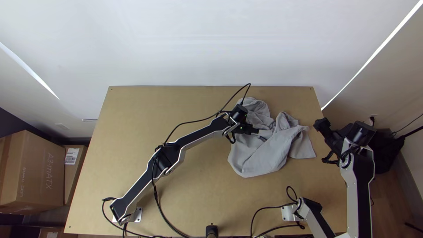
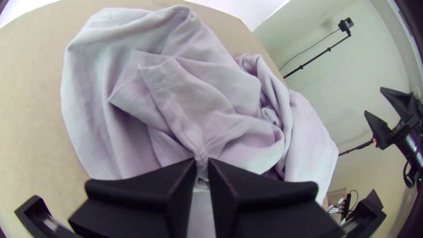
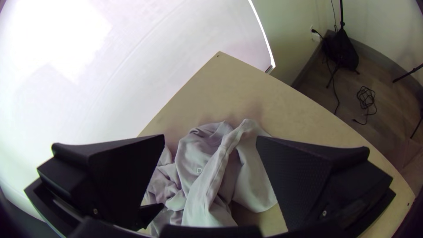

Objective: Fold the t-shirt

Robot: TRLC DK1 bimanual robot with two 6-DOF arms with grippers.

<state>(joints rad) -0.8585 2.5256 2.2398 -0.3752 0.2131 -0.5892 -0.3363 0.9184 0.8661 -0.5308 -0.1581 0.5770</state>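
One open right claw (image 1: 325, 142), one left claw (image 1: 256, 131) pinching one t-shirt (image 1: 264, 154)

Cardboard box (image 1: 33, 176), large, brown, printed; beyond the table's left side in the top view. Second box (image 1: 77, 174), slimmer, brown, with white label (image 1: 72, 156); between the large box and the table. Bag (image 3: 343, 52), black, at the foot of a dark upright pole (image 3: 342, 12). Cable (image 3: 366, 98), black, loosely coiled on the wood floor (image 3: 383, 114). Wall outlet (image 3: 315, 37), pale, black plug fitted. Camera (image 2: 346, 24), small, dark, atop a slanting black pole (image 2: 315, 58).
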